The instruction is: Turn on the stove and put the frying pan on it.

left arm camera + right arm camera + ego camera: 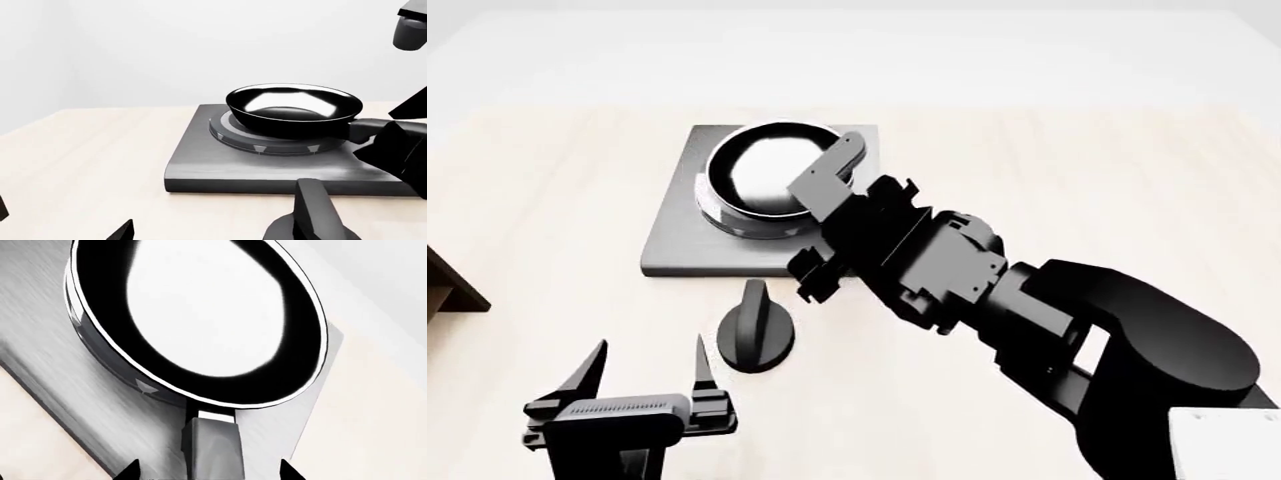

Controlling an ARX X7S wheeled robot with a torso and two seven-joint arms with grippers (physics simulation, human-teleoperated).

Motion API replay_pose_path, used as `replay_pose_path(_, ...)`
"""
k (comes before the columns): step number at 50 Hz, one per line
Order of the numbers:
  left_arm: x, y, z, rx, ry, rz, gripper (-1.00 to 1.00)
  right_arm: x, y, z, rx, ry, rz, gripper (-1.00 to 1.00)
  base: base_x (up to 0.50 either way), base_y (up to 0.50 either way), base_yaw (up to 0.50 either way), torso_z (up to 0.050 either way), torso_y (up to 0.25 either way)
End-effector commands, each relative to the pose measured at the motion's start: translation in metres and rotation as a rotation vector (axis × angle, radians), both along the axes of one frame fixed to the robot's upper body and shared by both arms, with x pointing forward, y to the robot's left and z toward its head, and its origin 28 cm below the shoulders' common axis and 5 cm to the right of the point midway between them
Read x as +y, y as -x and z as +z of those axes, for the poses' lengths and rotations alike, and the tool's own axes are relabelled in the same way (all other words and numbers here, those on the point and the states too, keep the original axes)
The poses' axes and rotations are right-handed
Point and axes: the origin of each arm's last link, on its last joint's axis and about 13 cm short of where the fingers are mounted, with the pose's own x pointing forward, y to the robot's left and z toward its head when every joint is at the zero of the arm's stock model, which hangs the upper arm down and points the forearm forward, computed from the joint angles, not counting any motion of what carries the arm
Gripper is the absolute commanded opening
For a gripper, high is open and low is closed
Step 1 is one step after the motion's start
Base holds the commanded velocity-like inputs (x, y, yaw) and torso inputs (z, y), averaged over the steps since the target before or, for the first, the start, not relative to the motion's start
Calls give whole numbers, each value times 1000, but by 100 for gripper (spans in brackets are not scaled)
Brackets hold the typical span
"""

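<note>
Frying pan [763,172] sits on the round burner [280,140] of the stove [681,235], bowl centred over the raised rings, handle [212,450] running out toward the robot's right arm. Looks like a rigid one-piece pan w/ a glossy pale-reflecting inside and thin rim, so prob. light in the bowl but lever-heavy if lifted by the far end of the handle; the shiny finish suggests it could slip or rotate in a pinch grip. Best place to hold, imo, is the handle close to the bowl, where it's flat-sided and the turning moment is least (rim is too thin and curved for parallel fingers). Right end effector [208,471] straddles that handle: in the right wrist view two dark fingertips show either side of it w/ gaps, so it appears spread and not clamping, though contact can't be ruled out at the frame edge. Left end effector [647,385] hovers low over the light wooden desk [547,180], fingers spread wide, holding nothing, just near the separate black knob [755,330], which stands on the desk in front of the stove plate, apart from it. Knob is small, stiff, w/ an upright ridge: grip across that ridge to twist. Can't tell from these views whether the stove is on.
</note>
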Motion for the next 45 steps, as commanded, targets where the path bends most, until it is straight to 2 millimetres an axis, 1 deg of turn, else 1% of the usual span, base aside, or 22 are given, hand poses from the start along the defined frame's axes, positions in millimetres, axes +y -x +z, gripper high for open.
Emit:
replay_pose_path(1, 0, -1, -2, 6, -21, 6, 100, 10, 2, 8, 86, -88, 67, 100, 0, 0, 0, 0, 0)
replay_pose_path(6, 0, -1, -2, 6, -24, 5, 100, 10, -1, 14, 59, -110, 58, 100, 0, 0, 0, 0, 0)
replay_pose_path(10, 0, -1, -2, 5, -24, 4, 100, 11, -3, 24, 18, -121, 72, 100, 0, 0, 0, 0, 0)
replay_pose_path(17, -1, 0, -2, 9, -27, 4, 100, 13, -7, 38, -22, -148, 127, 100, 0, 0, 0, 0, 0)
replay_pose_path(24, -4, 0, -1, 11, -38, -2, 100, 7, -12, 49, -41, -194, 146, 100, 0, 0, 0, 0, 0)
replay_pose_path(28, -6, 0, 0, 9, -45, -6, 100, -9, -1, 58, -106, -215, 137, 100, 0, 0, 0, 0, 0)
replay_pose_path(30, -6, 1, 1, 7, -46, -9, 100, -16, 2, 59, -151, -222, 112, 100, 0, 0, 0, 0, 0)
replay_pose_path(31, -6, 1, 3, 2, -44, -9, 100, -23, 7, 59, -197, -230, 93, 100, 0, 0, 0, 0, 0)
replay_pose_path(34, -6, 1, 3, 0, -42, -8, 100, -29, 13, 57, -216, -233, 100, 100, 0, 0, 0, 0, 0)
replay_pose_path(35, -6, 0, 5, -10, -31, 0, 100, -39, 19, 54, -268, -266, 74, 100, 0, 0, 0, 0, 0)
replay_pose_path(37, -6, 1, 6, -22, -29, 1, 100, -46, 26, 50, -309, -288, 56, 100, 0, 0, 0, 0, 0)
replay_pose_path(38, -6, 2, 9, -34, -30, 5, 100, -52, 34, 48, -313, -333, 56, 100, 0, 0, 0, 0, 0)
replay_pose_path(39, -6, 2, 10, -39, -30, 7, 100, -56, 38, 47, -344, -341, 45, 100, 0, 0, 0, 0, 0)
replay_pose_path(41, -4, 3, 13, -56, -22, 14, 100, -66, 49, 43, -360, -407, 41, 100, 0, 0, 0, 0, 0)
replay_pose_path(43, -3, 2, 14, -67, -19, 23, 100, -75, 56, 38, -372, -466, 23, 100, 0, 0, 0, 0, 0)
replay_pose_path(44, -2, 1, 15, -74, -12, 33, 100, -83, 64, 33, -414, -514, -13, 100, 0, 0, 0, 0, 0)
replay_pose_path(45, -2, 0, 15, -79, -10, 37, 100, -87, 69, 31, -424, -544, -19, 100, 0, 0, 0, 0, 0)
